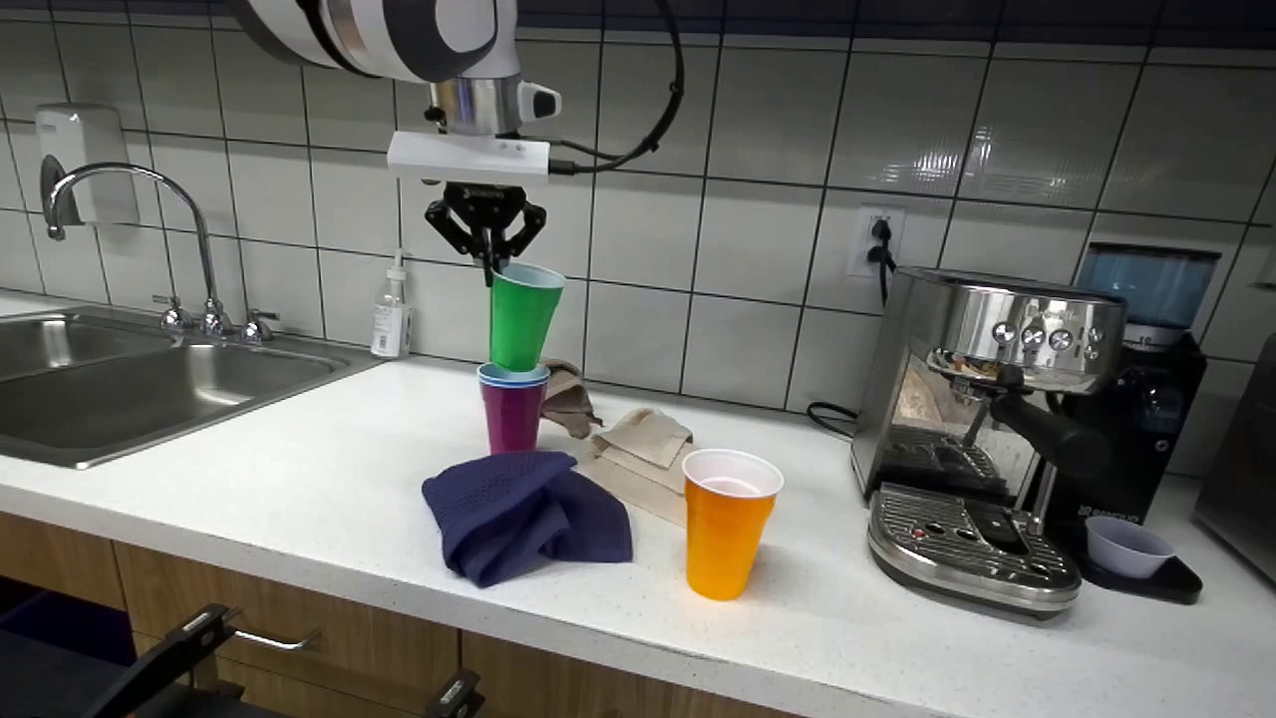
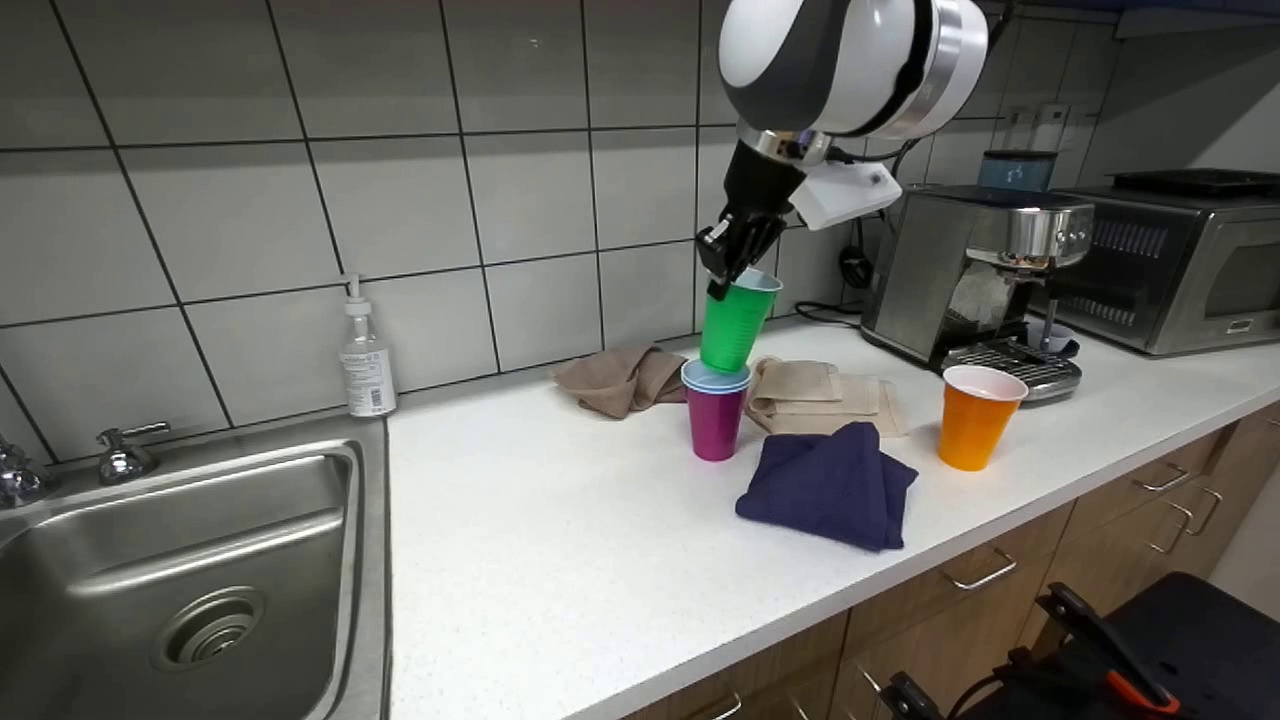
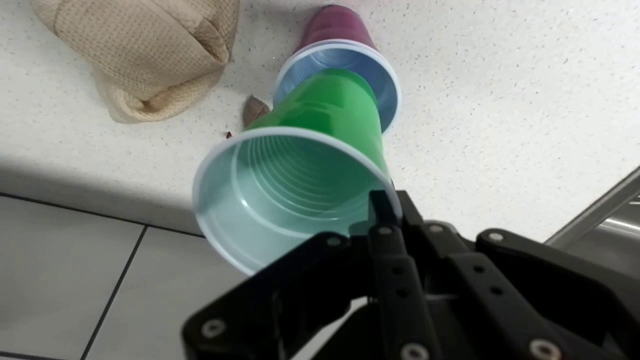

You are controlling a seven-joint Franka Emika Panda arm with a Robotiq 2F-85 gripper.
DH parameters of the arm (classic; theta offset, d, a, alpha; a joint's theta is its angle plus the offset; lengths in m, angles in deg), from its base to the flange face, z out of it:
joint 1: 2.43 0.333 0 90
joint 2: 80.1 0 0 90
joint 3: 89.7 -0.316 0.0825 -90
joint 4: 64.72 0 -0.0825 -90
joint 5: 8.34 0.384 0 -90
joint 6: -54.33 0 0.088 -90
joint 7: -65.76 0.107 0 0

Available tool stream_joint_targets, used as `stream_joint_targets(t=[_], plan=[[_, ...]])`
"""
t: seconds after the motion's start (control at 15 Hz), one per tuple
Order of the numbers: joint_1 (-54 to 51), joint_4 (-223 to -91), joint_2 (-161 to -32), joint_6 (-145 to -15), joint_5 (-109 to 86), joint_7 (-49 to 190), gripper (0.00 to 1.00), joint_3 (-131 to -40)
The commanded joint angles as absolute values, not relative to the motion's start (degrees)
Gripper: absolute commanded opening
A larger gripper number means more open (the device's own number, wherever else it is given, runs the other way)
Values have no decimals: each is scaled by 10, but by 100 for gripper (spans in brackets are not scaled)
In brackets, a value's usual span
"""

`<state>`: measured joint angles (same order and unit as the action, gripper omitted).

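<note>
My gripper (image 1: 491, 267) is shut on the rim of a green cup (image 1: 523, 324), seen in both exterior views (image 2: 733, 325). In the wrist view the fingertips (image 3: 392, 207) pinch the rim, one inside and one outside the cup. The green cup (image 3: 332, 107) is tilted, mouth up and empty. Its base is at the mouth of a purple cup (image 1: 512, 417) standing upright on the counter. The purple cup (image 3: 339, 27) has a light blue inside and appears to show more than one rim. I cannot tell how deep the green base sits in it.
On the counter (image 2: 520, 560) lie a navy cloth (image 1: 528, 509), a beige cloth (image 1: 648, 444) and a brown cloth (image 2: 625, 382). An orange cup (image 1: 726, 534) stands nearby. An espresso machine (image 1: 997, 319), sink (image 2: 368, 560), soap bottle (image 2: 367, 370) and tiled wall (image 1: 758, 249) surround the area.
</note>
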<state>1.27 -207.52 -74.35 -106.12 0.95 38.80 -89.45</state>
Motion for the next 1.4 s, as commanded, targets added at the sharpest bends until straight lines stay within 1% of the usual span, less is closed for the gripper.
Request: stream_joint_targets(t=[0.0,1.33], plan=[[16,-2075,-752,-1080,-4,396,1,-894],[19,-2086,-805,-1149,-65,421,1,-902]])
